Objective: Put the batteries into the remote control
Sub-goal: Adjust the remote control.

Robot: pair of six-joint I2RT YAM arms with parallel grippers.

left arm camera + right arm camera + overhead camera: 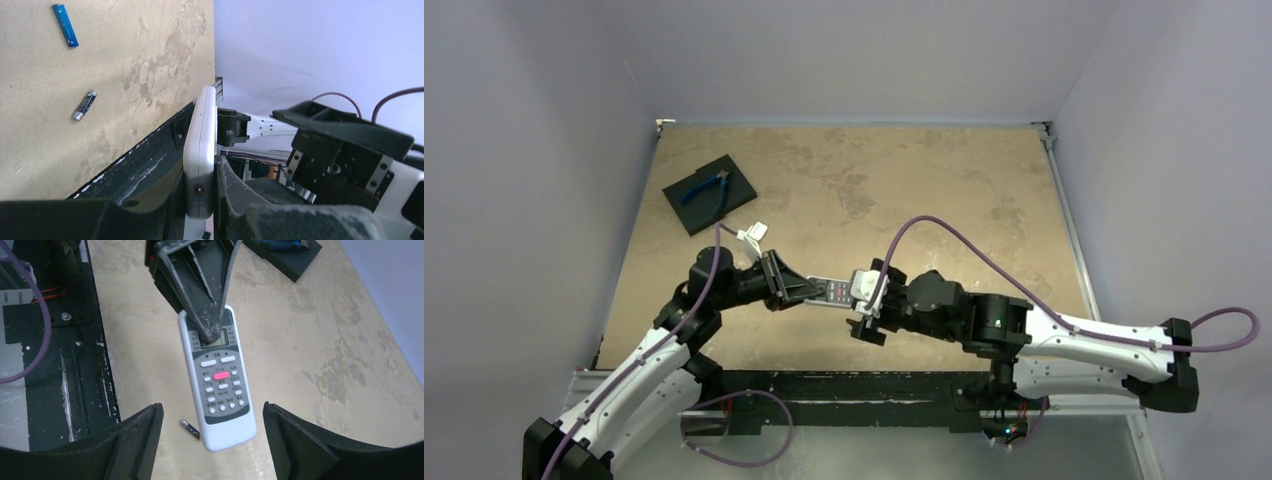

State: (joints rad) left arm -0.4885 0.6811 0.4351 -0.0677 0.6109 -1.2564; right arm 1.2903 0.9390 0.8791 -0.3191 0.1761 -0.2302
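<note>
Your right gripper [211, 412] sits closest to its wrist cam, with its fingers spread wide on either side of the remote control's [220, 385] lower end. There's a clear gap on both sides, so it's gripping nothing. The left gripper [210, 330] is doing the holding: it's pinched narrow on the screen end of the remote. The remote hangs in the air between the two arms, buttons facing the right wrist cam and plain back turned away

Progress-wise, I'd say the actual loading hasn't started. The blue battery [65, 25] and the dark grey battery [84, 106] are both lying loose on the table [874, 180], apart from each other and down below the lifted remote. The dark one peeks out just under the remote's lower end in the right wrist view. I can't tell from any view whether the back cover is on or off

The black pad [724, 210] with the blue-handled pliers [707, 188] on it is well beyond the remote on the left arm's side

So pretty much everything's left: get at the battery compartment on the back, pick up each battery, seat both, then close it up
</note>
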